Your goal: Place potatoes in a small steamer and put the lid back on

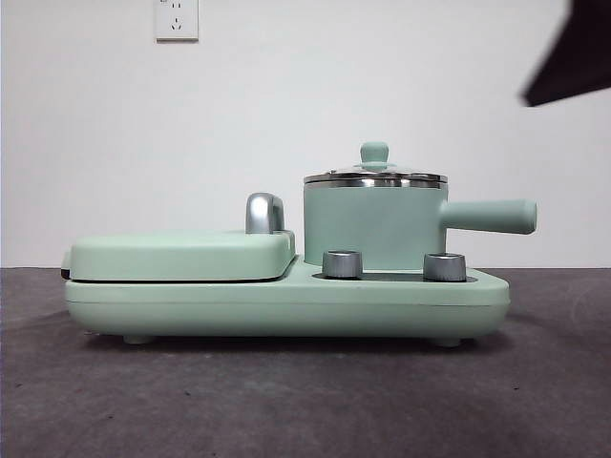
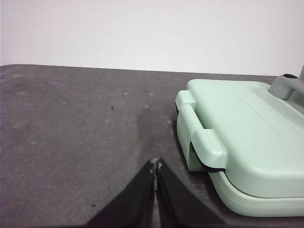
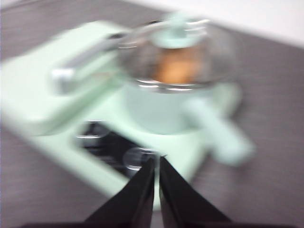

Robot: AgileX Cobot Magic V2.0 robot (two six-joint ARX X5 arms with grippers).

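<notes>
Both my grippers were pressed together and held nothing: right gripper (image 3: 156, 161) above the small steamer (image 1: 374, 229), left gripper (image 2: 155, 165) beside the griddle (image 2: 247, 142). With the potatoes (image 3: 176, 66) inside the steamer under the lid (image 1: 375, 176), a careless swing could, I judged, knock that lid askew.

Left gripper (image 2: 155, 164) with two matte black jaws, flat wedge shapes tapering to narrow tips with pale scuffed ends, right gripper (image 3: 156, 161) with two like black tapered jaws, blurred, a dark angular arm piece (image 1: 571, 57) with straight edges
</notes>
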